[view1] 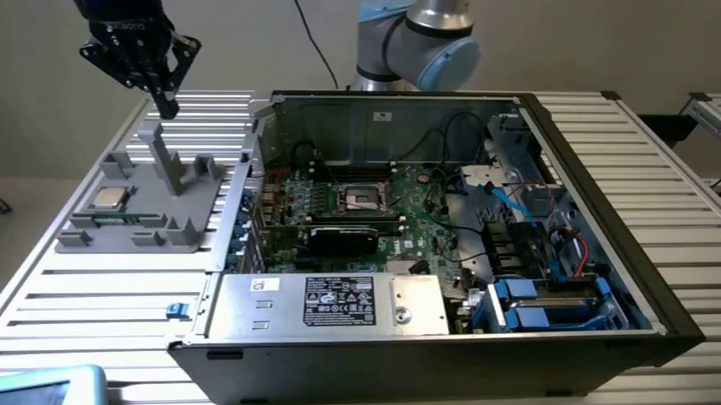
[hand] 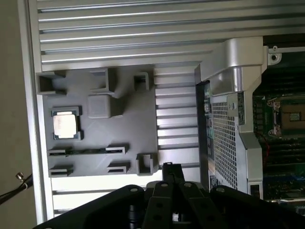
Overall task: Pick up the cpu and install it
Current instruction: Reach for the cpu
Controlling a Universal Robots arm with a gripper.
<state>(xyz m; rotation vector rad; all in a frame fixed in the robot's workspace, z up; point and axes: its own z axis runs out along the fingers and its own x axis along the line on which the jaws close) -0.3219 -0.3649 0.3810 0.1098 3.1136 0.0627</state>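
Well, my gripper (view1: 167,108) is pressed together with nothing between the fingers, and it hangs in the air over the far end of the tray (view1: 186,226), clear of everything. In the exterior view the tall post (view1: 169,164) of that tray stands just under my fingertips, at six o'clock from them, apart from them.

The cpu (view1: 110,198) lies flat in a recess of the tray, metal top up, at about seven o'clock from my gripper in the exterior view and well apart from it. In the wrist view I see the same cpu (hand: 64,125) seated in its square pocket on the tray (hand: 128,119), with my closed gripper (hand: 172,171) over the tray's edge.

The tray rests on the slatted table (view1: 79,295), just beside the open case (view1: 631,253). Inside the case lies the green motherboard (view1: 423,207), and its socket (view1: 363,199) stands bare at three o'clock from the cpu and four o'clock from my gripper. In the wrist view the socket (hand: 290,115) shows past the case wall.
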